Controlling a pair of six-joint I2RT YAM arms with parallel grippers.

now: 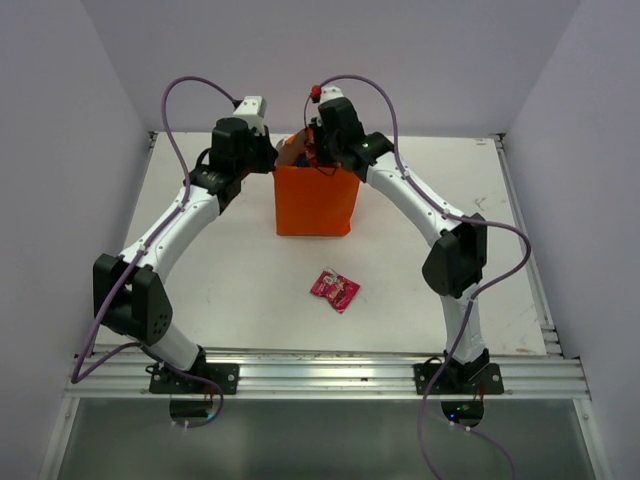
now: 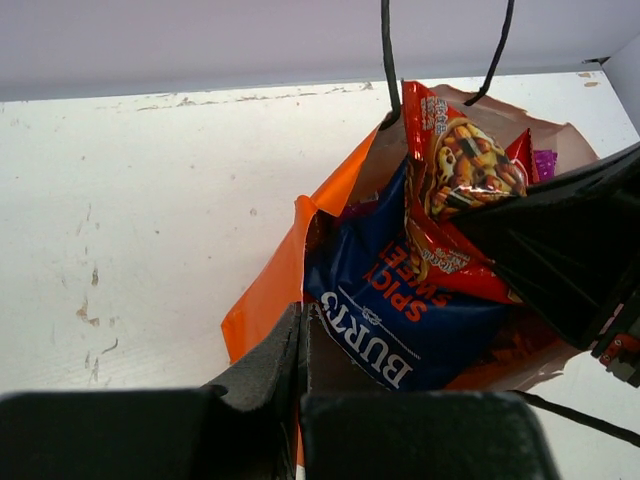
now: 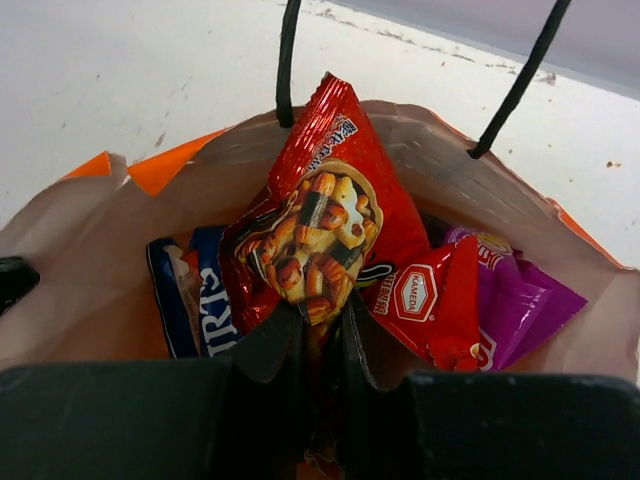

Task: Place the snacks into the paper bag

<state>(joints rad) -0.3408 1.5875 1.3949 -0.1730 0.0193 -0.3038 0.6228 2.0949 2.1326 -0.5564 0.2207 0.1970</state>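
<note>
Paper bag stands upright on the table, mouth open. Red packet sits in the bag's mouth, its top poking above the rim. Blue bag is inside on the left-claw side of the bag, and purple bag is inside on the opposite side. Pink packet lies flat in front of the bag, well apart from it, not yet packed. The packets look light, glossy, slippery and puffed with air. Best pinched at a flat sealed edge, not the puffy middle. The bag paper looks thin and creasable and could tip if shoved. Right claw is pinched together on the red packet's lower edge, with the arm reaching over the bag's top and the wrist aimed down into it. Left claw is at the bag's left rim, fingers together on the orange wall, apparently holding the mouth open; the arm stretches in from the side.
</note>
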